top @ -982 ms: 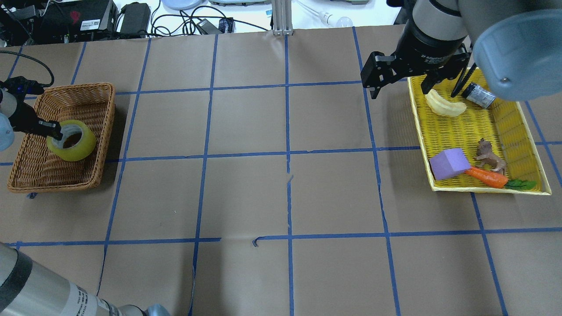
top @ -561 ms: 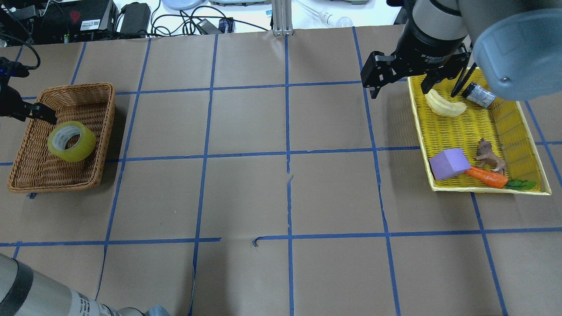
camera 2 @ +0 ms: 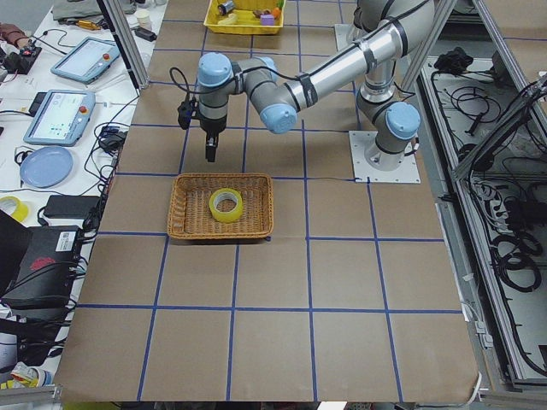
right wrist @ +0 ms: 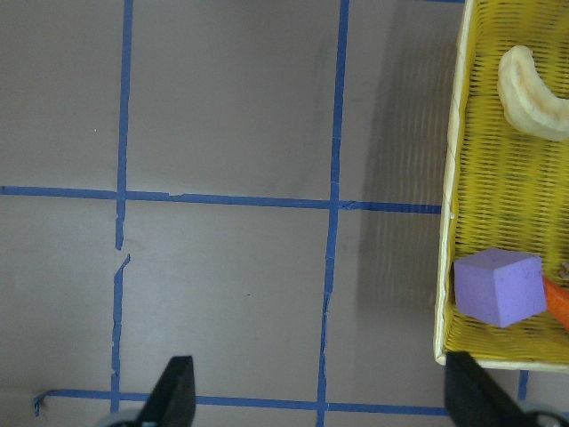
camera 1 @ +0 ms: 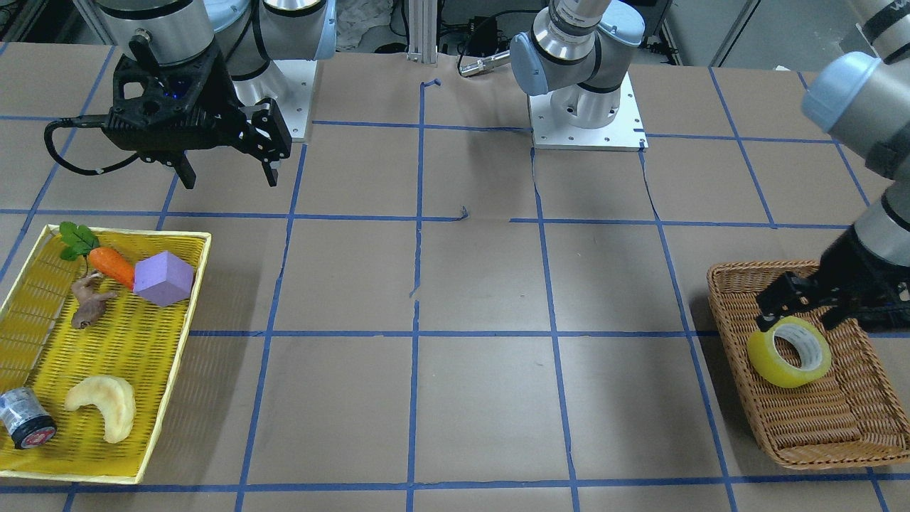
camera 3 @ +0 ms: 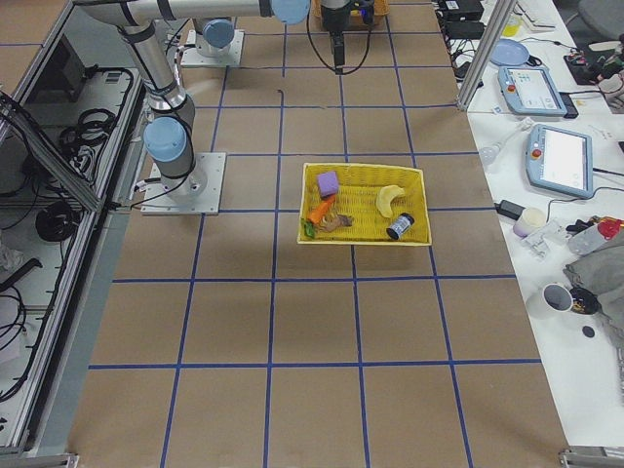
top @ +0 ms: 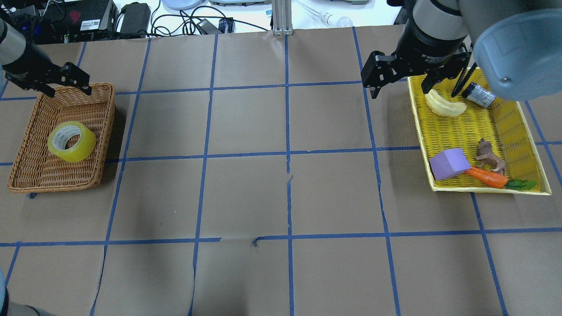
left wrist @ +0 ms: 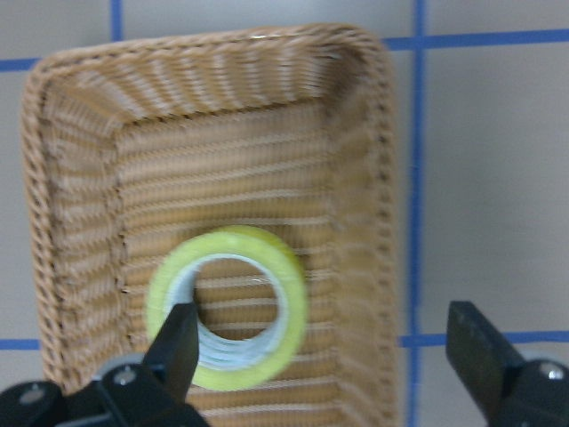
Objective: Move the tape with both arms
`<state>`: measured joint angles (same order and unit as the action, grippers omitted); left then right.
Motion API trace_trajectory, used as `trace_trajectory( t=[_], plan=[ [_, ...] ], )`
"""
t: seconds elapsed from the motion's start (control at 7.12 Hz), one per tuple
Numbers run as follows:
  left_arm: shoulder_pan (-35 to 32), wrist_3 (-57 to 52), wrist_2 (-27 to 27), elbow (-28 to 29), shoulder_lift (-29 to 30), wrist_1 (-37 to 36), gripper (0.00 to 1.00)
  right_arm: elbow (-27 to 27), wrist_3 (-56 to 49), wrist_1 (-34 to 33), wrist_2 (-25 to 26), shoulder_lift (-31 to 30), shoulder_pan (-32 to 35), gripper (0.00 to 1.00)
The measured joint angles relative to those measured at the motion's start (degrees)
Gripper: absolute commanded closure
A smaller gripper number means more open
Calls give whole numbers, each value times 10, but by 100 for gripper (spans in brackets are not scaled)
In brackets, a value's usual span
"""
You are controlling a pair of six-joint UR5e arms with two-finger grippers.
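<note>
Lying hole-up in the brown wicker basket (top: 57, 188), the yellowish translucent roll of packing tape (top: 71, 141) reads as delivered. Left gripper (top: 69, 90) hangs over the basket's far rim, jaws spread, empty. Right gripper (camera 1: 230, 178), likewise spread and empty, hovers beside the yellow mesh tray (top: 483, 189) of pale banana (top: 444, 105), purple block (top: 448, 163), orange carrot (top: 486, 176). Only basket walls hem the tape.

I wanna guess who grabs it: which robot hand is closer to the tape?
Left. The left gripper hovers above the basket holding the tape; the right gripper is across the table.
</note>
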<state>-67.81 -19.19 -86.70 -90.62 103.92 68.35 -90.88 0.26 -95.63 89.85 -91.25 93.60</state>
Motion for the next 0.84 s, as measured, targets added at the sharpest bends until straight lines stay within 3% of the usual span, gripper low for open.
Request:
trace_trajectory(
  t=[0.42,0.84],
  plan=[
    [-132,132,0,3,-57,111,0,0,0,0,1,0,1,0],
    [-189,143,-6,6,-97,189,0,0,0,0,1,0,1,0]
  ],
)
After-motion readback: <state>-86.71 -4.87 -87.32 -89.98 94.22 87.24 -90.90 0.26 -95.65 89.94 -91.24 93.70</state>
